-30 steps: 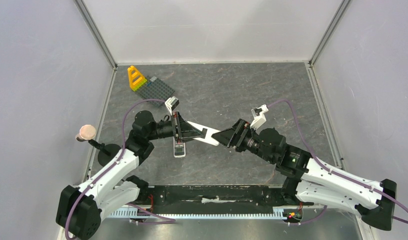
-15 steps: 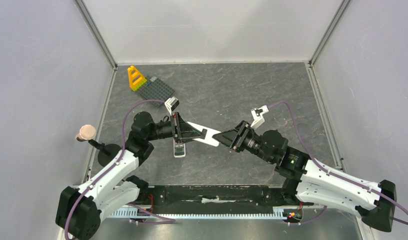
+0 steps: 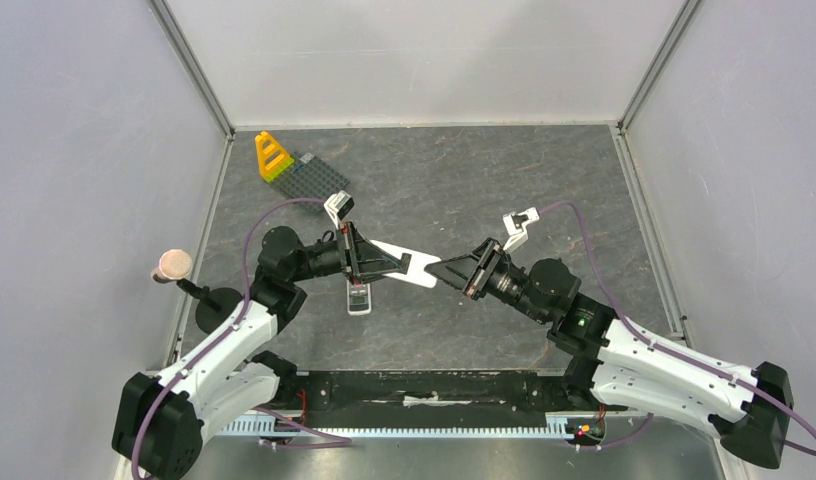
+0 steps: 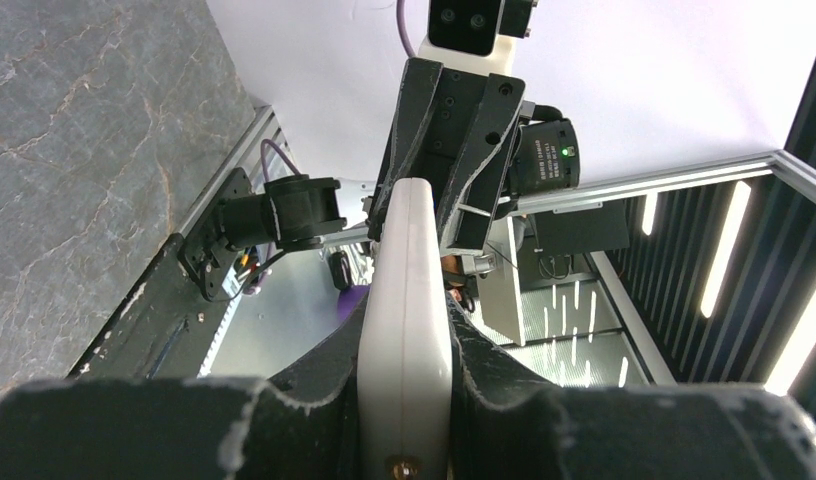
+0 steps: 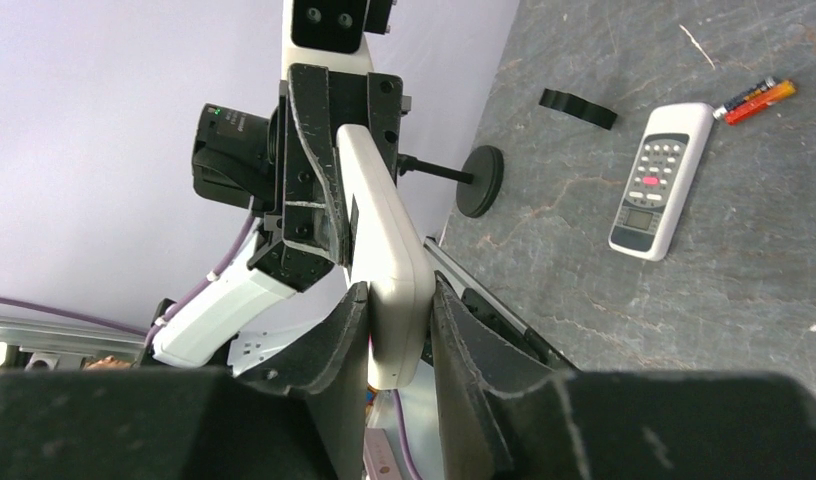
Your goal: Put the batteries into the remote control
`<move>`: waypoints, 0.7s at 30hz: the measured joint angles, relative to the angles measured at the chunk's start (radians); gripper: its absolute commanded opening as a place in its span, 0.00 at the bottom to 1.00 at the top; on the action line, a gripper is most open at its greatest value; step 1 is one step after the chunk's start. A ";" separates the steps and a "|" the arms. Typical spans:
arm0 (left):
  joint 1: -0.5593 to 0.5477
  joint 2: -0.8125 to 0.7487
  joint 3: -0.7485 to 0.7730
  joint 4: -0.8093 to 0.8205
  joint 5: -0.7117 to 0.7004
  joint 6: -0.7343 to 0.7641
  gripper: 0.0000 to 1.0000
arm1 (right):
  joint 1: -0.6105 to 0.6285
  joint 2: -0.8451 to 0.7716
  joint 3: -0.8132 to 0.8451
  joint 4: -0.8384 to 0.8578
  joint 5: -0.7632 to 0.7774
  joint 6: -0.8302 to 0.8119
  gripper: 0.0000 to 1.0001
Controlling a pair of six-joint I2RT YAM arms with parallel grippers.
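Slate table (image 3: 504, 180), remote (image 3: 359, 298), batteries (image 5: 754, 100), brick plate (image 3: 319, 180)

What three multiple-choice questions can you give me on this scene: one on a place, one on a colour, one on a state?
1. Where is the keypad remote?
A lying on the table
B held in the air
C against the back wall

2. What colour is the toy on the grey baseplate?
A red
B yellow
C blue

3. Who holds the white remote?
A nobody
B one arm only
C left hand and right hand together

Answers: 1 A, it lies face up on the surface; 2 B, it is plainly yellow; 3 C, each hand's fingers clamp one end.
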 measured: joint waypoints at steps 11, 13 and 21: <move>0.036 0.000 -0.016 0.074 -0.010 -0.050 0.02 | -0.024 0.085 -0.018 0.172 -0.027 0.001 0.20; 0.041 0.000 -0.017 0.076 -0.019 -0.050 0.02 | -0.026 0.099 -0.018 0.188 -0.027 0.002 0.20; 0.051 0.000 -0.032 0.073 -0.045 -0.049 0.02 | -0.030 0.136 -0.007 0.192 -0.017 0.001 0.38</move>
